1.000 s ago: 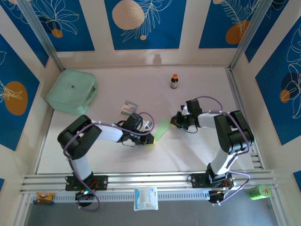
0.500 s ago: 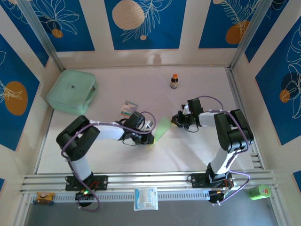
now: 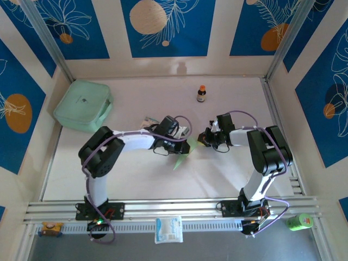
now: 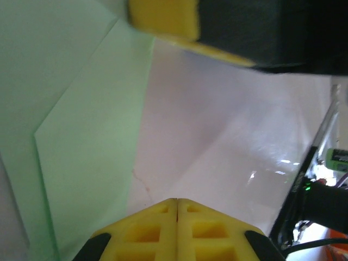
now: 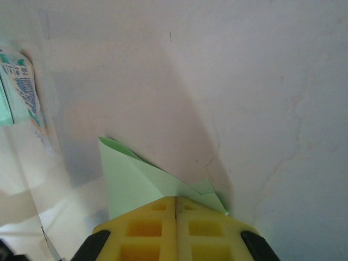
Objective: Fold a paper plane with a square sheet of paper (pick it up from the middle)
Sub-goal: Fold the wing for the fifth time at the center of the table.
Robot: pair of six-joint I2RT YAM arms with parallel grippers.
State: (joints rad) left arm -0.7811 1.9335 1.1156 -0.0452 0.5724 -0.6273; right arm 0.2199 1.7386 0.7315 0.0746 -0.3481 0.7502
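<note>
Mid-bench point(image 3: 136, 176), the right end effector point(image 5: 175, 199) is clamped on one end of the partly folded sheet of paper point(image 5: 133, 176). The left end effector point(image 4: 177, 202) sits just beside the sheet, fingers together. For a clean crease, line up the edges first, then press along the fold.

A robot lab cell: a left arm point(image 3: 100, 157) and right arm point(image 3: 266, 155) bolted to an aluminium rail point(image 3: 179, 208), a white counter point(image 3: 136, 182), blue printed panels point(image 3: 163, 27), metal posts point(image 3: 42, 33).
</note>
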